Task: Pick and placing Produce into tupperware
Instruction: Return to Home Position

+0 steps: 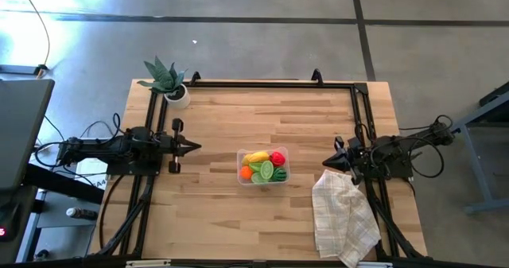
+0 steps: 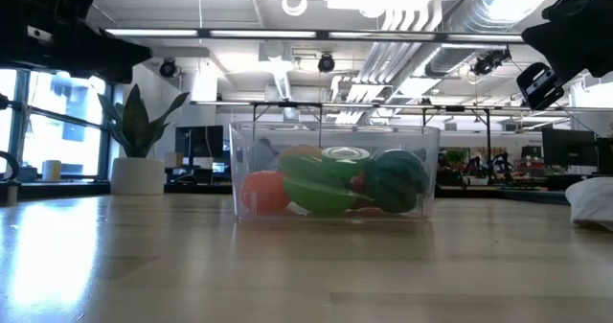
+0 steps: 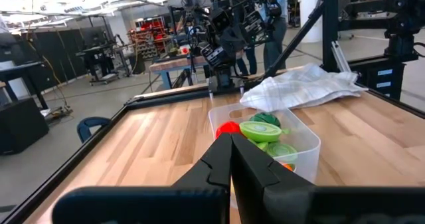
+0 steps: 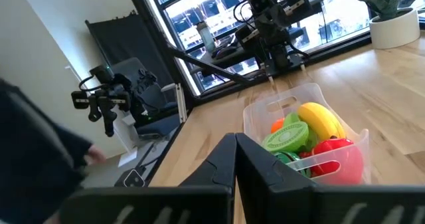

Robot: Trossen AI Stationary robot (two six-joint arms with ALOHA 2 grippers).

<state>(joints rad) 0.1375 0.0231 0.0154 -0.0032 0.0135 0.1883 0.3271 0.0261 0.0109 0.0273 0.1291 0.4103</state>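
Produce (image 1: 263, 169) lay piled inside the tupperware (image 1: 239, 163) in the middle of the desk (image 1: 215, 212), so the job looked done, and the left fingers (image 1: 191, 147) and right fingers (image 1: 330, 163) waited at each side, pressed together, holding nothing.

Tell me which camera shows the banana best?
Right wrist view: the banana lies close and unblocked in the clear box. High view shows it tiny; low and left wrist views don't show it clearly.

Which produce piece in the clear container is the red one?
The red piece, in the corner toward the right gripper, beside the yellow banana; the rest are orange or green.
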